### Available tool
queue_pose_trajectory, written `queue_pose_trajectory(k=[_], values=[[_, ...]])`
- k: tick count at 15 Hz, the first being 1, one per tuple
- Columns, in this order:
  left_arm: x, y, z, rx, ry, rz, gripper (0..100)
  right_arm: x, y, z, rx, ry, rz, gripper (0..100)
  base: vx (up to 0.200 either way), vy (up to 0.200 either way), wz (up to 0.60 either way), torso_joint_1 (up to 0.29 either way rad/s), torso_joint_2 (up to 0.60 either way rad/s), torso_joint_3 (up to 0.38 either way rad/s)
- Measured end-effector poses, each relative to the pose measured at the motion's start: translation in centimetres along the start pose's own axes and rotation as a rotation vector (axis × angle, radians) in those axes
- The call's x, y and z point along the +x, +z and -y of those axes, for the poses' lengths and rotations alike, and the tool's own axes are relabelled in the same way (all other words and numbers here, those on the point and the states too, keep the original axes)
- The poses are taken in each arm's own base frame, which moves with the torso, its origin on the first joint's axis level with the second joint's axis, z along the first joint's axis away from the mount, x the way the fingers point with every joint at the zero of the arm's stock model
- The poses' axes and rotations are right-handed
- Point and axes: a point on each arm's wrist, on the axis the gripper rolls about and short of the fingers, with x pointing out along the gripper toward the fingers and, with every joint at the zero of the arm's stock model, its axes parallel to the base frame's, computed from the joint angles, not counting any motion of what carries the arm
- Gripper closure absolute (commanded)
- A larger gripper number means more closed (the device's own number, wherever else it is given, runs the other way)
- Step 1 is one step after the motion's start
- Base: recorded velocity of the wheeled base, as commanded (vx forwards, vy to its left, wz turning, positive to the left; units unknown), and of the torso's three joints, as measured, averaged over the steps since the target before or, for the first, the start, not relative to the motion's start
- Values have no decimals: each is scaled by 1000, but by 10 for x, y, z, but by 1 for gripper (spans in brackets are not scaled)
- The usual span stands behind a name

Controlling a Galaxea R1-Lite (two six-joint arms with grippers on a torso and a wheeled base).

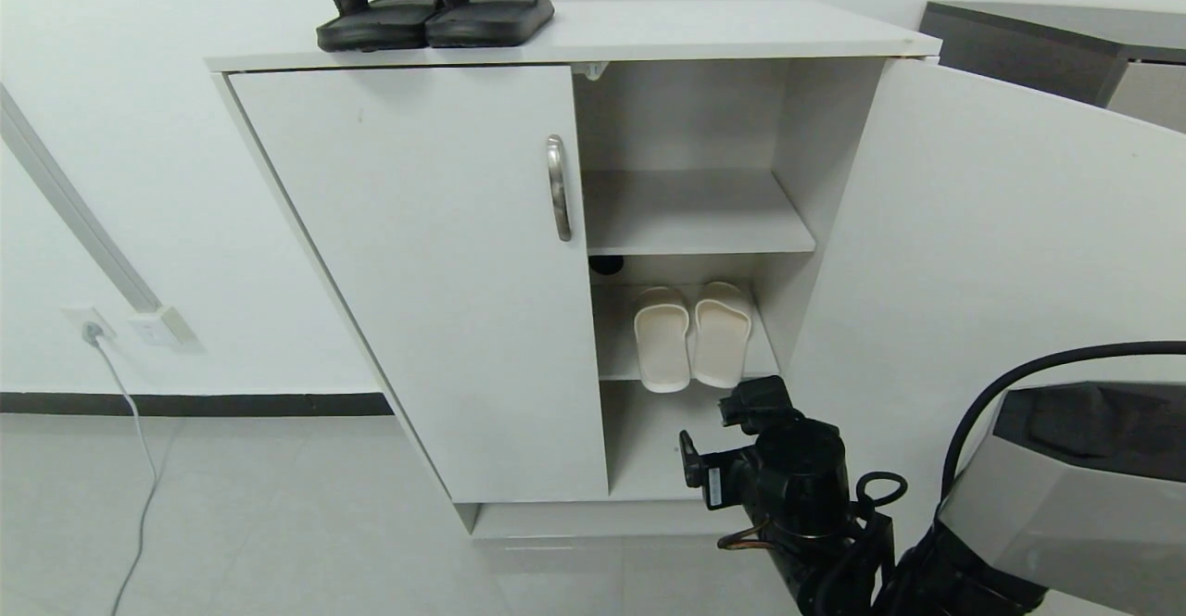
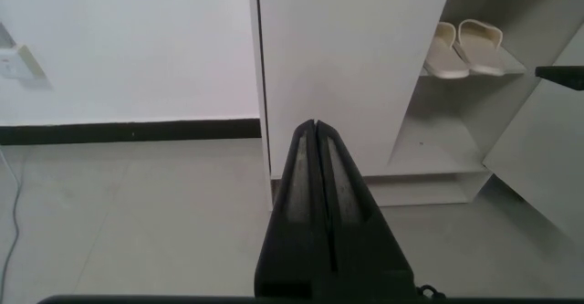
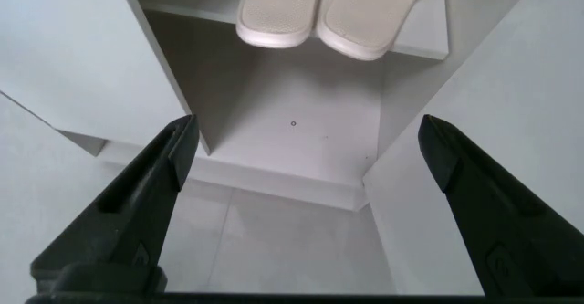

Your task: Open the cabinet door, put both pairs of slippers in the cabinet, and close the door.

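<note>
Right door [image 1: 1001,255] open, left door [image 1: 417,264] blocks the other half. White slippers [image 1: 692,335] on middle shelf, black slippers [image 1: 434,0] on cabinet top [image 1: 723,28]. Right gripper [image 3: 308,131] spread, left gripper [image 2: 315,131] pressed together.

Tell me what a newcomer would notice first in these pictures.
The black slippers sit on top of the cabinet, at its left end. The right door stands open, and the white slippers lie side by side on the lower shelf inside. The right gripper hangs open before the compartment below.
</note>
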Motion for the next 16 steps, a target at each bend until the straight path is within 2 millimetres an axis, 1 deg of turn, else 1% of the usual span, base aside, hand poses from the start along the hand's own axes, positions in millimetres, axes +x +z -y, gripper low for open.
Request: queue_pose_trajectory(k=[4, 11, 16], values=[[0, 0, 0, 0, 2, 0, 100, 1, -2, 0, 2, -1, -1, 0, 0, 0, 0, -1, 1, 15], [0, 0, 0, 0, 4, 0, 100, 1, -3, 0, 8, 0, 5, 0, 0, 0, 0, 4, 0, 154], [0, 0, 0, -1, 2, 0, 100, 1, -3, 1, 15, -1, 11, 0, 0, 0, 0, 2, 2, 10]])
